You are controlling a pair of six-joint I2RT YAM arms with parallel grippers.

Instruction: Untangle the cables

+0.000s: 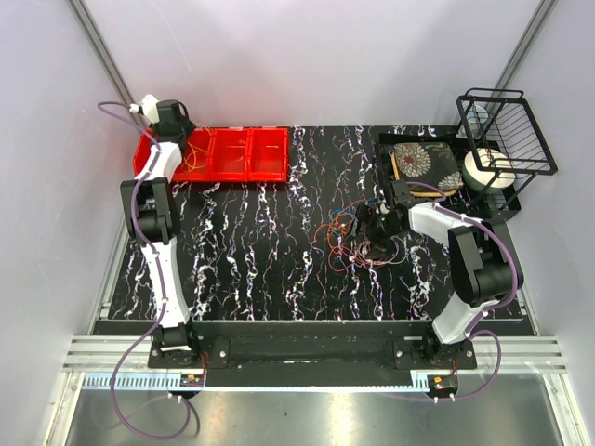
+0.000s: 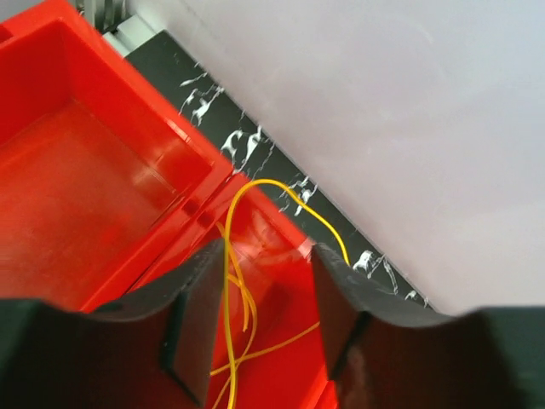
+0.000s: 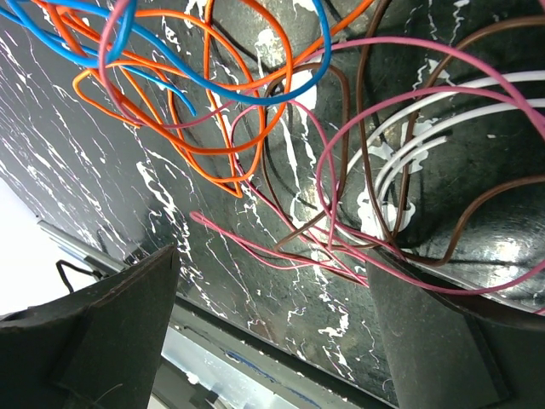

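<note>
From where I stood, most of the cables (image 1: 346, 240) lay in one loose tangle on the black, white-veined table (image 1: 279, 279), a little right of centre. The right arm (image 1: 465, 260) was bent in over that heap. The right jaws stood wide apart just above it, gripping nothing, and the two dark fingers (image 3: 119, 332) framed the wires from either side. Up close, the knot showed an orange wire (image 3: 228, 186) looping across a blue wire (image 3: 271, 100). To the right of those, a pink wire (image 3: 409, 40), a brown wire (image 3: 363, 94) and a white wire (image 3: 477, 88) crossed one another.

One yellow cable (image 1: 193, 160) was well apart from the rest, at the far left of the table. It lay in the second compartment from the left of the red bin (image 1: 249, 177). The left arm (image 1: 153, 214) reached over that compartment. The left jaws were parted, and the yellow strand ran down between the fingers (image 2: 197, 332) without being pinched. Part of it arched up over the bin's rim toward the table's back edge. Whether it brushed either finger I could not tell.

A black wire basket (image 1: 493, 93) stood at the far right corner, close behind the right arm.
</note>
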